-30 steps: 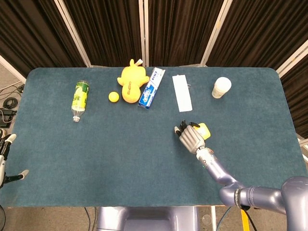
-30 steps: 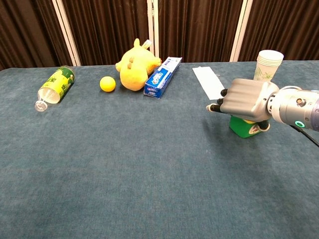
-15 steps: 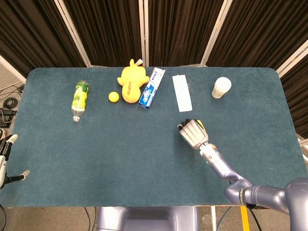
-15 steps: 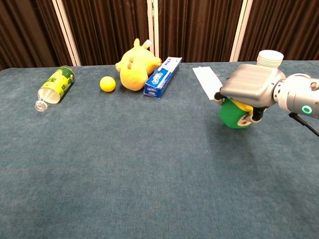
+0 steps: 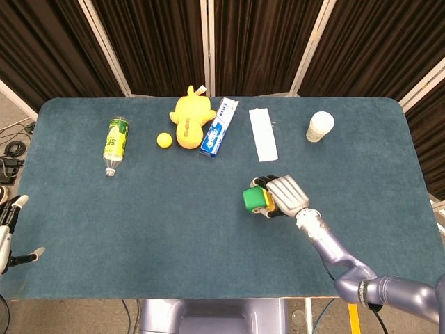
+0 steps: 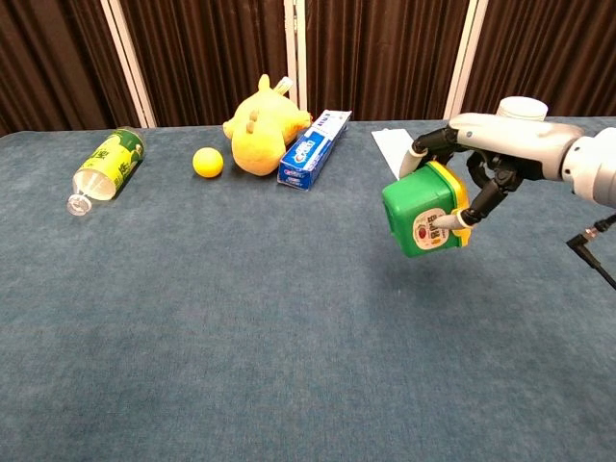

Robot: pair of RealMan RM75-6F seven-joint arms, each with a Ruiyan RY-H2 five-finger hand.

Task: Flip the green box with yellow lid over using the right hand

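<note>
The green box with yellow lid (image 6: 423, 210) (image 5: 254, 199) hangs above the table, tipped on its side, with its green bottom facing left and the yellow lid toward the palm. My right hand (image 6: 481, 164) (image 5: 285, 195) grips it from the lid side, fingers wrapped over its top and front. A round label shows on the box's near face. My left hand (image 5: 8, 233) shows only at the far left edge of the head view, off the table, fingers apart and holding nothing.
Along the back of the teal table (image 5: 174, 229) lie a plastic bottle (image 5: 115, 142), a small yellow ball (image 5: 164, 140), a yellow plush toy (image 5: 190, 117), a toothpaste box (image 5: 219, 126), a white flat packet (image 5: 263, 134) and a stack of paper cups (image 5: 319, 126).
My right hand has lifted the box off the table and turned it from upright onto its side, moving it slightly left and toward the front.
</note>
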